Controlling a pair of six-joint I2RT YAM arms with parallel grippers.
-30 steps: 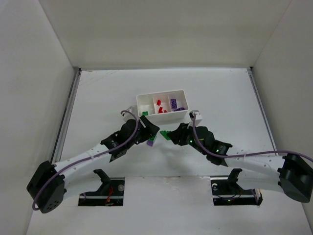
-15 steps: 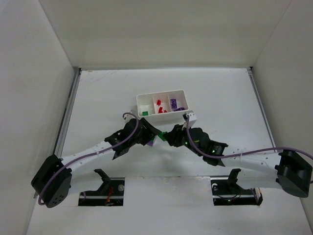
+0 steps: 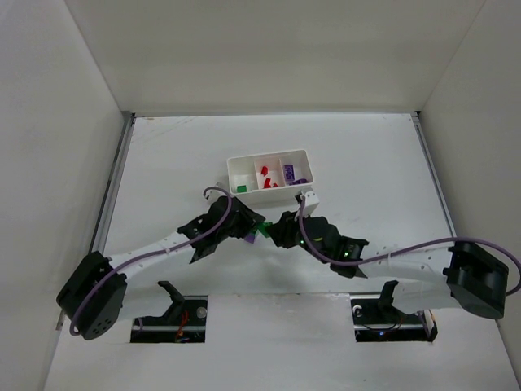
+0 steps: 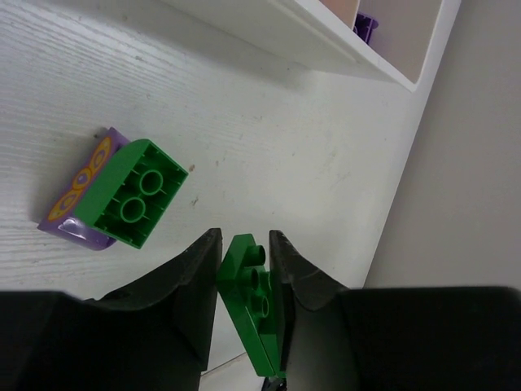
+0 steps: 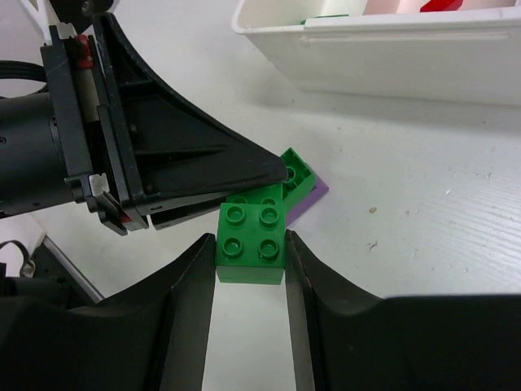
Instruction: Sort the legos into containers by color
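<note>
My left gripper [image 4: 244,238] is closing on the green lego that my right gripper holds. My right gripper [image 5: 250,239] is shut on a green square lego [image 5: 251,236]. The two grippers meet tip to tip in front of the white tray [image 3: 244,165], with the one green lego between them. A green lego on a purple lego [image 4: 126,195] lies on the table beside them and also shows in the right wrist view [image 5: 299,174]. The tray's compartments hold a green lego [image 3: 241,188], red legos [image 3: 266,175] and purple legos [image 3: 289,172].
The tray's near wall [image 5: 391,45] stands just beyond both grippers. White walls enclose the table on the left, right and back. Both arms stretch in from the near edge and cross the front of the table.
The right gripper has moved toward the left one, sliding left, until their tips meet. The right one keeps hold of the green lego while the left one closes on it.
</note>
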